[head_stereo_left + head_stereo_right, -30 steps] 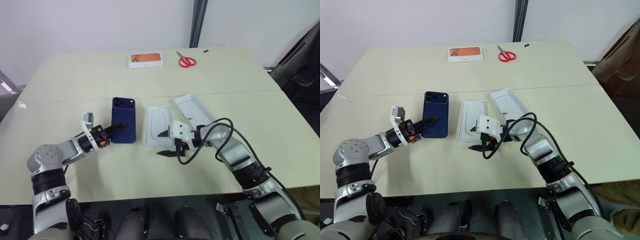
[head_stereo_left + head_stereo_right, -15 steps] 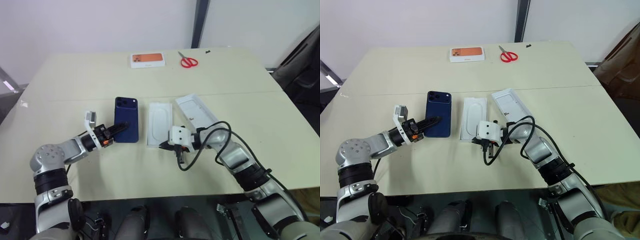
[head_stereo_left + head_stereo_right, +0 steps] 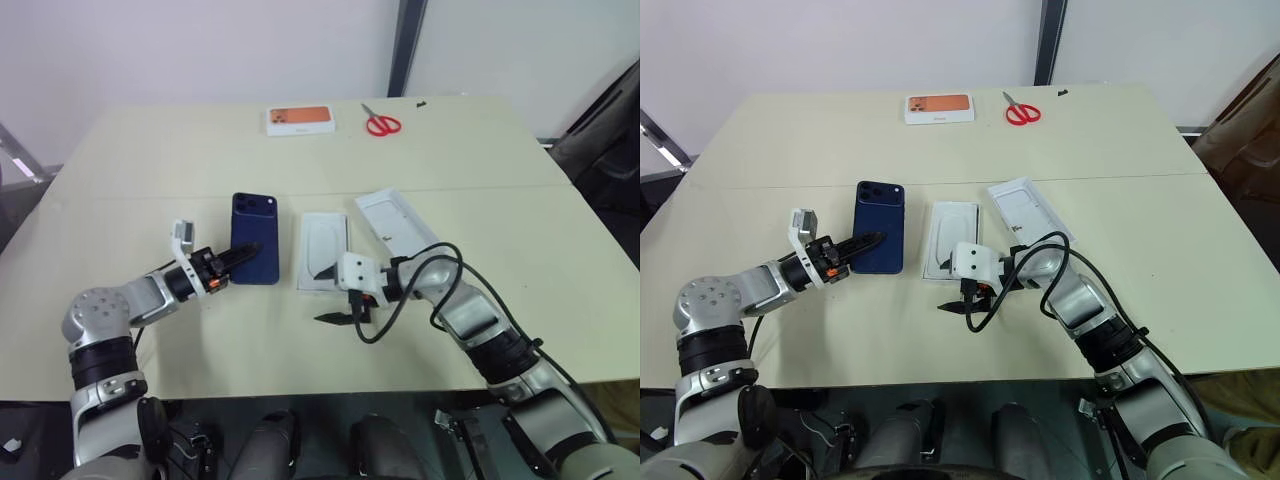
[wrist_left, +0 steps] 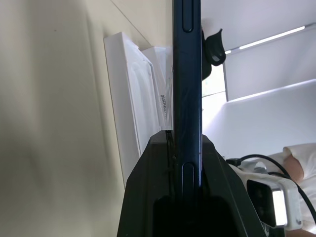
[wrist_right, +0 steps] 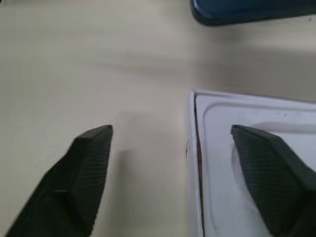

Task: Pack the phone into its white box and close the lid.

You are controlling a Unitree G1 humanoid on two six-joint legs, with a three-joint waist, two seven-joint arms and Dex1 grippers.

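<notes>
The dark navy phone (image 3: 255, 238) is held flat and back-up above the table, left of centre, its camera cluster at the far end. My left gripper (image 3: 240, 255) is shut on its left edge; the left wrist view shows the phone (image 4: 187, 89) edge-on between the fingers. Right beside it sits the white box (image 3: 324, 232) with its white recessed insert. The lid (image 3: 395, 222) lies inside-up to the right of the box. My right gripper (image 3: 324, 296) stands open at the box's near end. One finger is over the box (image 5: 237, 143) and the other over bare table.
A small orange-topped box (image 3: 298, 120) and red scissors (image 3: 380, 124) lie at the table's far edge. A black cable (image 3: 405, 300) loops from my right wrist over the table near the lid. Bare tabletop (image 3: 150, 170) stretches left of the phone and toward the front edge.
My right gripper closed its fingers at the box's near end and has now spread them wide again. The left gripper and the phone have kept still.
</notes>
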